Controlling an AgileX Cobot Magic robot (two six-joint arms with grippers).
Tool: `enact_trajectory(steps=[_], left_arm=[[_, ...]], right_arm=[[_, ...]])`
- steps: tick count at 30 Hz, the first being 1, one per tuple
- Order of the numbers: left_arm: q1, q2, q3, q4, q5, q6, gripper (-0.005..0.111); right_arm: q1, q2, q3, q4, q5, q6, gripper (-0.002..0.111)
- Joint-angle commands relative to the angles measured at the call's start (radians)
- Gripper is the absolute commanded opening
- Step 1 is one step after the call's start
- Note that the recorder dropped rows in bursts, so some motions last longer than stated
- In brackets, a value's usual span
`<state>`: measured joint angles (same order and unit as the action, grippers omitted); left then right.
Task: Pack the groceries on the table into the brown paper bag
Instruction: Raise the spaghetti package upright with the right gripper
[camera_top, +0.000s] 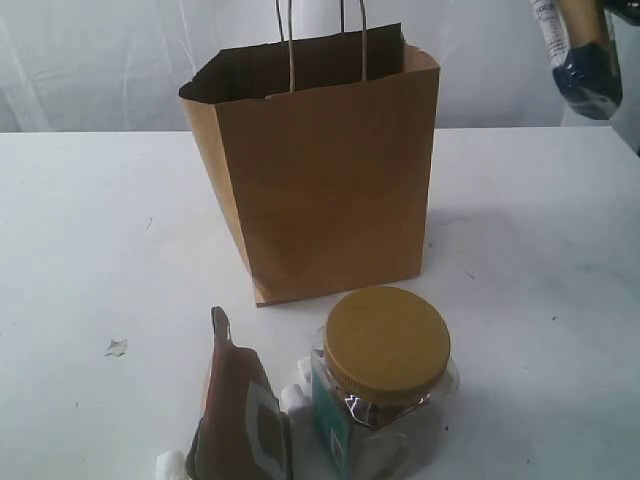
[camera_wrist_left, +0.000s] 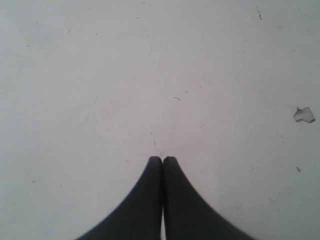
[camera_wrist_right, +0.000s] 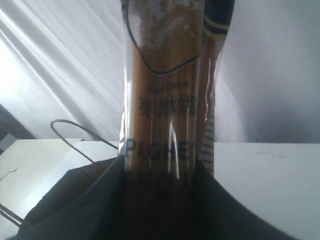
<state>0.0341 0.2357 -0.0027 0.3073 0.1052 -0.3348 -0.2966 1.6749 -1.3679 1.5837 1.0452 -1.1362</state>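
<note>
L gripper (camera_wrist_left: 162, 159) jaws pressed together, empty, over bare table (camera_wrist_left: 100, 75); pouch (camera_top: 240, 410) + jar (camera_top: 385, 370) side by side, well below + left of R gripper (camera_wrist_right: 161, 167); brown paper bag (camera_top: 320, 190) upright, open, also lower-left of it; R gripper up high, clamped on spaghetti packet (camera_wrist_right: 162, 100).

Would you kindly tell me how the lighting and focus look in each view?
Exterior view: soft, slightly hazy light, a faint shadow right of the brown paper bag. Left wrist view: even light, the shut left gripper a dark silhouette against the table. Right wrist view: backlit, with glare streaks on the close, dim spaghetti packet.
</note>
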Motion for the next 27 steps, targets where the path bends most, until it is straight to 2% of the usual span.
enact_trajectory(steps=[1, 4, 9, 13, 18, 27], left_arm=[[-0.001, -0.004, 0.003, -0.001, 0.0, -0.002, 0.0], [-0.001, -0.004, 0.003, -0.001, 0.0, -0.002, 0.0], [-0.001, -0.004, 0.003, -0.001, 0.0, -0.002, 0.0], [-0.001, -0.004, 0.003, -0.001, 0.0, -0.002, 0.0], [-0.001, -0.004, 0.003, -0.001, 0.0, -0.002, 0.0], [-0.001, -0.004, 0.003, -0.001, 0.0, -0.002, 0.0]], right_arm=[[-0.001, 0.023, -0.049, 0.154, 0.073, -0.074, 0.0], [-0.001, 0.06, -0.087, 0.161, 0.126, -0.165, 0.0], [0.053, 0.124, -0.237, 0.161, 0.125, -0.259, 0.0], [0.138, 0.194, -0.353, 0.161, 0.083, -0.267, 0.0], [0.236, 0.307, -0.523, 0.161, 0.07, -0.393, 0.0], [0.238, 0.359, -0.555, 0.161, 0.144, -0.535, 0.0]])
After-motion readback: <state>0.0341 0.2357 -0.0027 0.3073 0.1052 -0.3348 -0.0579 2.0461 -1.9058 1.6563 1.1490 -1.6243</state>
